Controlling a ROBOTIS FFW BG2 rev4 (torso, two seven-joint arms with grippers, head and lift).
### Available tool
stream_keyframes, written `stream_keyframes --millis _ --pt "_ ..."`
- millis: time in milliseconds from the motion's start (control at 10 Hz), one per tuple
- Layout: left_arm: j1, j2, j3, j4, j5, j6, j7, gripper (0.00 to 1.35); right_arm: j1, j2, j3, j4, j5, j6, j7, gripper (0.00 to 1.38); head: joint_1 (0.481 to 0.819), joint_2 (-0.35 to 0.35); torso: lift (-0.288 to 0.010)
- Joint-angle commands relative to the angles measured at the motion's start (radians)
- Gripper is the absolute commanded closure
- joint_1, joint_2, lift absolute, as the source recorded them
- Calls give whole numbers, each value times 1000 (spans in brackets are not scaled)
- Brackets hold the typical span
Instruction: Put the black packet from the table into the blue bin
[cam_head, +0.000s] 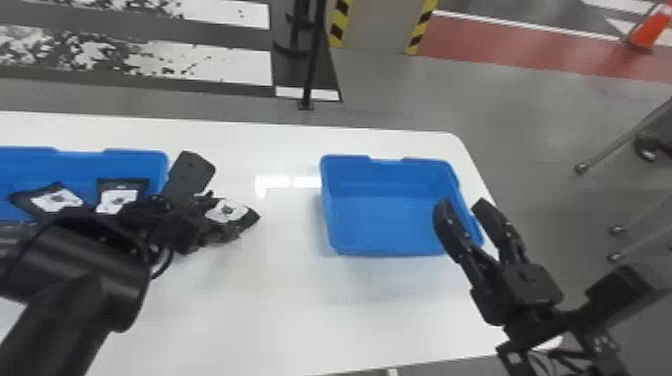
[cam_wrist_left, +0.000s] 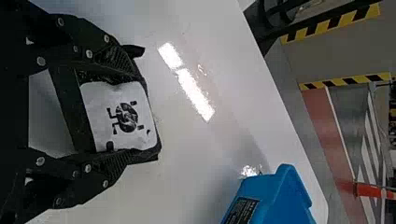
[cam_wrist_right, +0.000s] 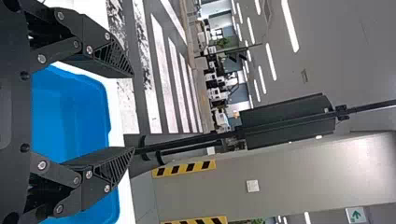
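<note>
My left gripper (cam_head: 212, 200) is over the left-middle of the table in the head view, closing on the black packet (cam_head: 227, 211) with a white label. In the left wrist view, the packet (cam_wrist_left: 122, 116) sits between the two fingers of the left gripper (cam_wrist_left: 135, 109), both closing in on its edges. The empty blue bin (cam_head: 390, 215) stands to the right of the packet, apart from it; a corner of the bin (cam_wrist_left: 273, 196) shows in the left wrist view. My right gripper (cam_head: 462, 207) is parked by the bin's right side, its fingers apart; in the right wrist view the right gripper (cam_wrist_right: 133, 112) holds nothing.
Another blue bin (cam_head: 135, 162) lies at the table's left, holding several black packets (cam_head: 120, 192) with white labels, partly behind my left arm. The white table (cam_head: 280, 300) has its right edge beneath the right arm. A black stand (cam_head: 307, 75) rises beyond the far edge.
</note>
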Motion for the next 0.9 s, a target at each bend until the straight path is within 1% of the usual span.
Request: stream_keyframes --millis 0,100,200,400,500,600,800 --pt "4 -1 21 -1 -8 -74 -17 1225 -3 1 2 4 2 0 1 510 695 -227 -110" --pt "7 -1 29 -1 -6 -121 -20 1210 -5 1 2 4 2 0 0 510 695 -227 -110" --pt "7 -1 30 -1 -12 -145 -34 1210 -5 1 2 4 2 2 1 510 695 -228 -110" --pt "9 0 40 -21 63 -204 -79 1210 2 1 2 4 2 0 0 510 695 -234 -110" --pt "39 13 42 -109 99 -194 -89 1210 2 1 2 4 2 0 0 510 695 -248 -110" --pt "93 23 80 -230 111 -172 -92 1210 2 1 2 2 2 0 0 510 695 -259 -110" --pt "196 31 212 -414 101 -155 -103 1210 2 1 2 2 2 0 0 510 695 -250 -110"
